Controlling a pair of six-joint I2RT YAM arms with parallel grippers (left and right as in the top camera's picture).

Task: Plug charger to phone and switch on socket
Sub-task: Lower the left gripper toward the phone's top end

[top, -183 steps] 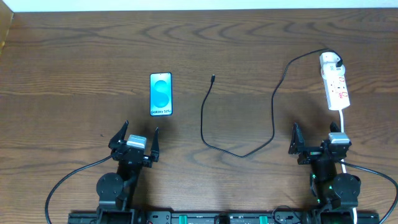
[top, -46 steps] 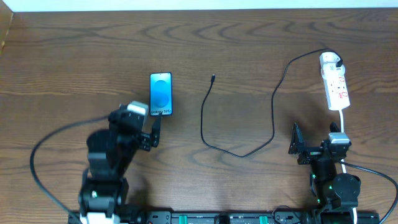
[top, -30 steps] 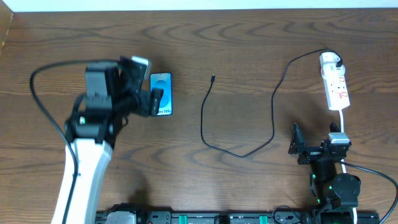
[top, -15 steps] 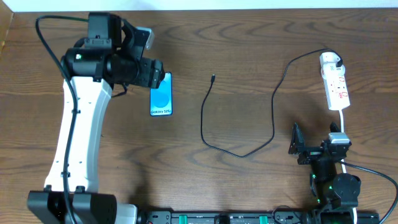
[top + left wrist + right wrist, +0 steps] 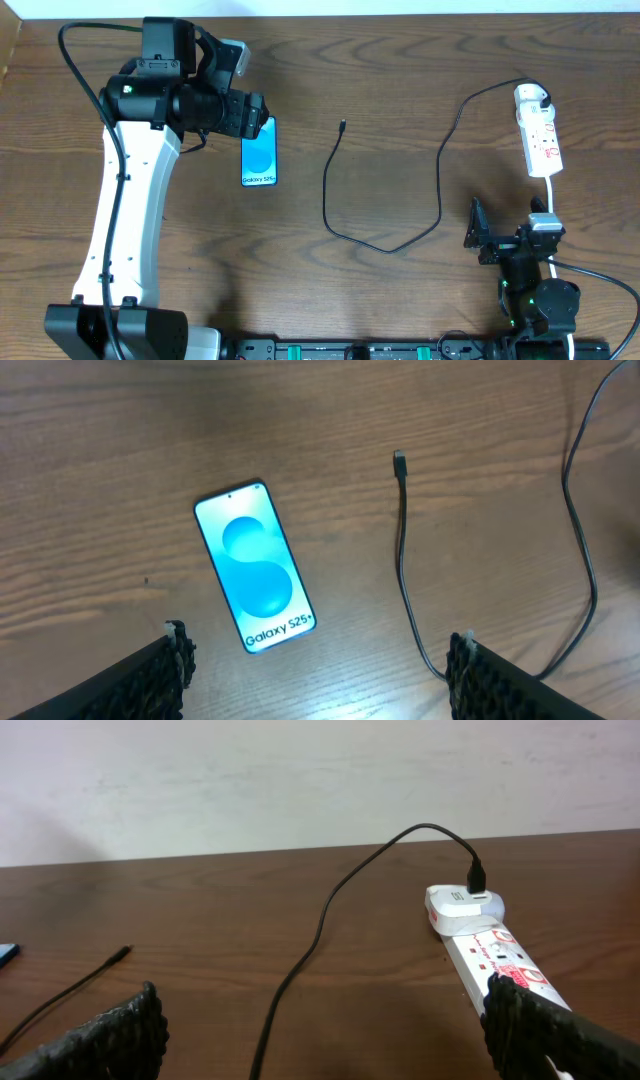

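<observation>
The left fingers hang released and wide above the slim black-edged smartphone. It lies flat with its screen lit in the left half of the brown wooden worktop, nearer to the far edge than to the near one. The right fingers are also released and hold nothing. They sit low at the near edge on the right side.

We see three dangers. The smartphone is thin and flat, so fingers that close on it can push it aside or turn it. The thin black charger cable loops through the middle, and its small black connector tip points to the far edge. We judge it must be turned, and it can slip out. The other end sits in the white plug on the narrow white power strip near the far right corner, so a hard pull can drag that strip.

The worktop is bare between smartphone and cable, and toward the near edge. The left arm is close to the far edge.
</observation>
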